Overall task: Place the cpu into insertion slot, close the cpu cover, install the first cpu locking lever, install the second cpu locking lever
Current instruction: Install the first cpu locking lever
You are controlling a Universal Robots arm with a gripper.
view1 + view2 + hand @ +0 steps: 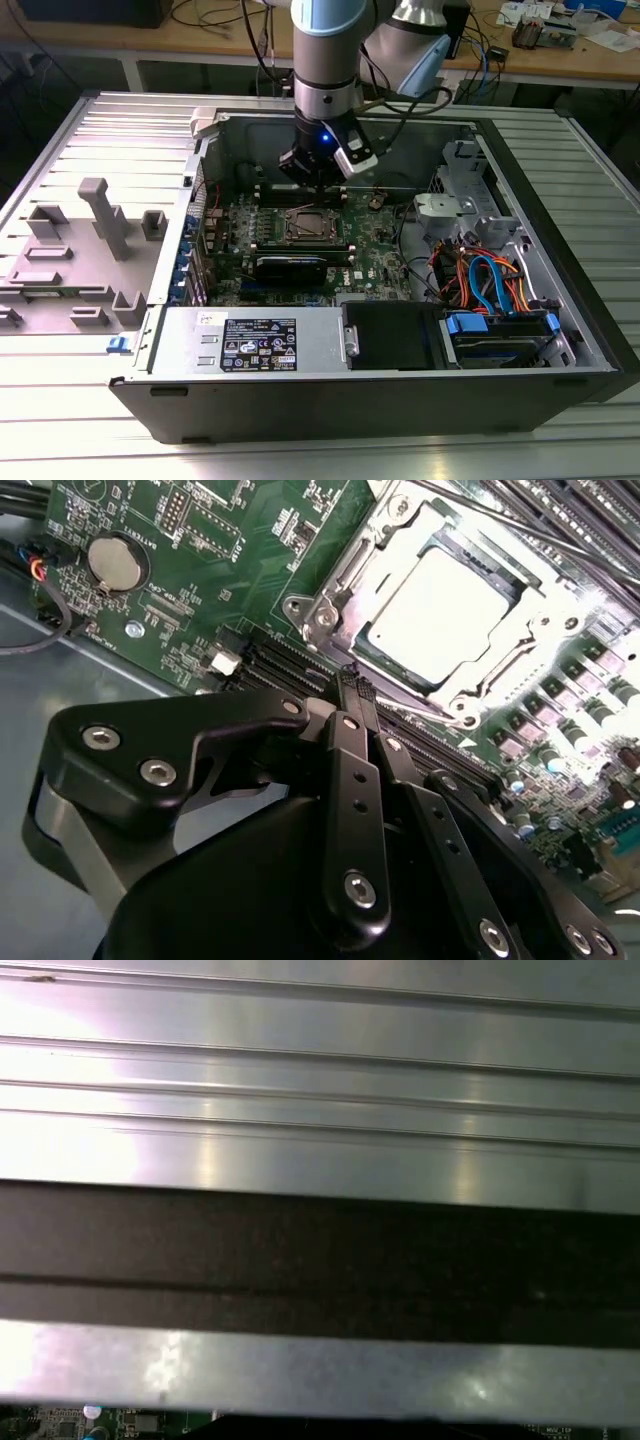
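Exterior view first: nearest us we see the power supply (255, 343) along the front edge of the open computer case (560, 390), with the drive bay and its orange and blue cables (490, 280) toward the exterior view's right. Behind them lies the green motherboard (370, 250), and on it the socket with the cpu (306, 227) seated inside. The gripper (318, 180) hangs just above the far side of that socket. On the exterior view's left, outside the case, a grey plastic fixture (90, 250) rests on the table.

From the second wrist view we see the gripper (353, 685) with its black fingers (350, 780) pressed together, holding nothing. Beyond the tips, the cpu (435, 605) sits framed by the cpu cover (345, 590), which lies flat over it. A round coin battery (115, 562) sits farther off on the board.
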